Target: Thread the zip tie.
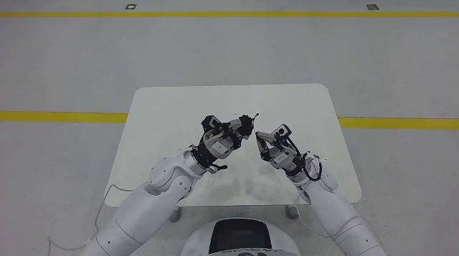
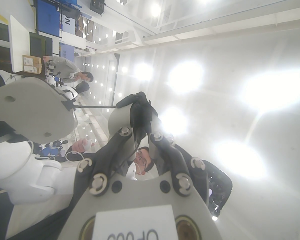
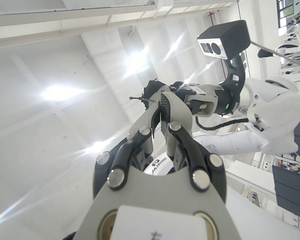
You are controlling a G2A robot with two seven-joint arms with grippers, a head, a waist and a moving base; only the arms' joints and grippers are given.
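Both arms are raised over the white table (image 1: 301, 105), and their grippers meet above its middle. The zip tie (image 2: 95, 106) is a thin black strap stretched between the two grippers. My left gripper (image 2: 137, 102) is shut on one end of it with dark-covered fingertips. The right gripper (image 3: 160, 102) is shut on the strap, and a short piece of the zip tie (image 3: 140, 98) with a small head sticks out past its fingers. In the top view the left gripper (image 1: 247, 122) and the right gripper (image 1: 259, 136) are almost touching. The right gripper's grey finger (image 2: 32, 108) is close in the left wrist view.
The table has rounded corners and a bare top on all sides of the grippers. Its far edge (image 1: 229, 87) lies well beyond them. A yellow floor line (image 1: 64, 117) passes behind the table.
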